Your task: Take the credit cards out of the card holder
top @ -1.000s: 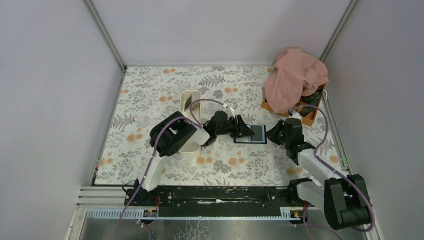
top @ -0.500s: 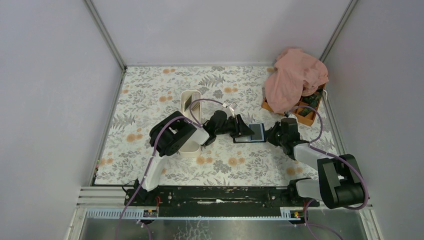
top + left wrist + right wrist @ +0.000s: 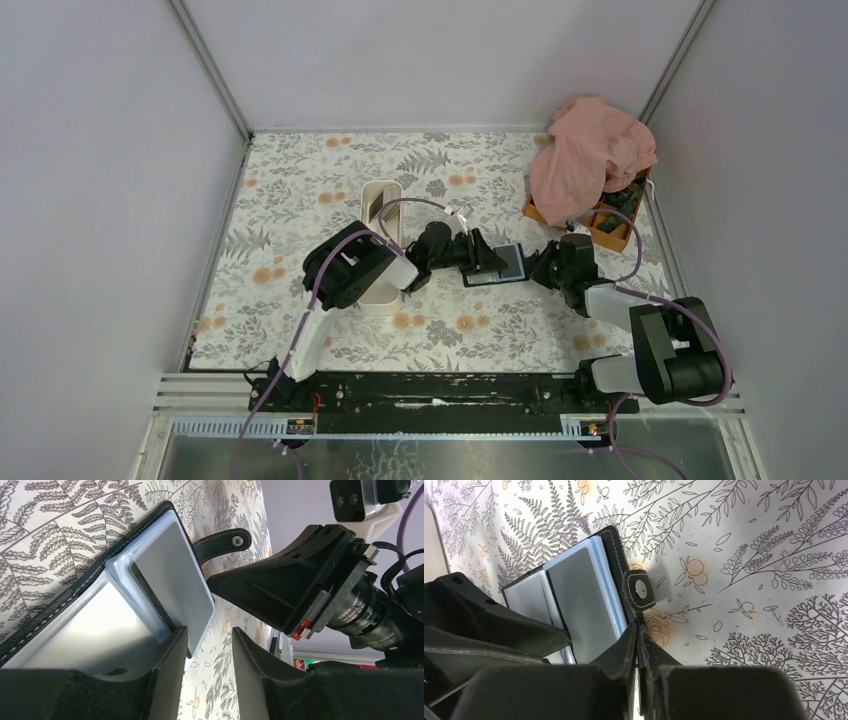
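Observation:
The card holder (image 3: 506, 266) lies open on the floral table, black with glossy grey cards in clear sleeves; it shows in the left wrist view (image 3: 170, 575) and the right wrist view (image 3: 584, 595). Its snap strap (image 3: 640, 591) sticks out on the right. My left gripper (image 3: 484, 262) is open; in its wrist view (image 3: 210, 635) one finger (image 3: 160, 675) rests on the holder's left page, the other over bare table. My right gripper (image 3: 545, 267) is shut, its tips (image 3: 638, 628) pressing against the holder's right cover edge just below the strap.
A long white tray (image 3: 380, 205) stands left of the holder, partly under the left arm. An orange compartment box (image 3: 612, 230) with a pink cloth (image 3: 590, 155) over it sits at the back right. Grey walls enclose the table.
My right gripper has come down at the holder's right edge, and its arm has swung in. The holder has shifted slightly left. The left gripper has barely moved.

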`<state>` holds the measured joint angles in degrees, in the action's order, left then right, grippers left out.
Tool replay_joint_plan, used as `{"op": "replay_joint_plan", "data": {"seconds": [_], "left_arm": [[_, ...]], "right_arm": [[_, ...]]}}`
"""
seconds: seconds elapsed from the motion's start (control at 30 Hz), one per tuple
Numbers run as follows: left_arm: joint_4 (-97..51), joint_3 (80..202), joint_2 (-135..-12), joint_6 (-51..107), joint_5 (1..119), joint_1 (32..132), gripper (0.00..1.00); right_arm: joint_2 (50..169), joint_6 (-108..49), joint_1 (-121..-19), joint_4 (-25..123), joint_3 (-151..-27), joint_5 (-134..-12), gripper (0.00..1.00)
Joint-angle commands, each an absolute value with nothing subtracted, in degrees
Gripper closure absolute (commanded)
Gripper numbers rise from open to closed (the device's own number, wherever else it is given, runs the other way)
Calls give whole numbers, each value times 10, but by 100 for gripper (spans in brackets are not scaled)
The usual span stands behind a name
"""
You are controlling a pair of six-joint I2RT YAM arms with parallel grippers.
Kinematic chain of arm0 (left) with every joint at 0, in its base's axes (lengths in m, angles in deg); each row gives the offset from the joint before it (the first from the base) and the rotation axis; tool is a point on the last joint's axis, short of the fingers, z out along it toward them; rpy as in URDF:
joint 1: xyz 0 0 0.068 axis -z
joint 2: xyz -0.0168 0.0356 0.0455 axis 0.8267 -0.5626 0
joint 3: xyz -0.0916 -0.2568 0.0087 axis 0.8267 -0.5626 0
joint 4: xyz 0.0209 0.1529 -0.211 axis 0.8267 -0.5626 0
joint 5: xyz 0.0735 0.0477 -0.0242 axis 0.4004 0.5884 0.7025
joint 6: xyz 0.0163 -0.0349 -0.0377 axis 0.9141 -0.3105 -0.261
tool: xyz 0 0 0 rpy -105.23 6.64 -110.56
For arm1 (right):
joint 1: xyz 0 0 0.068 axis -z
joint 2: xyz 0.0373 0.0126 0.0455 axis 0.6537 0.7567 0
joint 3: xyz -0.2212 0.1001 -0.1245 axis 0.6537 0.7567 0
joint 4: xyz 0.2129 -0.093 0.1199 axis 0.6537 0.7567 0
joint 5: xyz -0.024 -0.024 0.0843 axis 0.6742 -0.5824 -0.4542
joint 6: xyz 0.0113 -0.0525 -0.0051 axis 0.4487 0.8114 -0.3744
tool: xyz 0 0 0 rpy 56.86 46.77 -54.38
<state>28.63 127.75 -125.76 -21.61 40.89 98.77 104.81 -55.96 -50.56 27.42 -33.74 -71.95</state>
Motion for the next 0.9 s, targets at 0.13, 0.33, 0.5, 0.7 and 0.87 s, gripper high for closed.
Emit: {"op": "replay_joint_plan", "data": {"seconds": [0.13, 0.33, 0.5, 0.7, 0.87], "left_arm": [[310, 1243, -1227, -178, 409, 971, 55], [270, 1227, -1199, -129, 433, 963, 55], [254, 1242, -1210, -116, 443, 963, 55], [227, 1264, -1220, -95, 455, 969, 54], [186, 1285, -1213, -56, 481, 987, 54]], "right_arm": [[1052, -559, -507, 294, -345, -729, 93], [1040, -557, -507, 303, -352, -731, 93], [1047, -558, -507, 298, -349, -733, 94], [1054, -558, -508, 294, -349, -738, 93], [1060, -559, -507, 289, -347, -742, 94]]}}
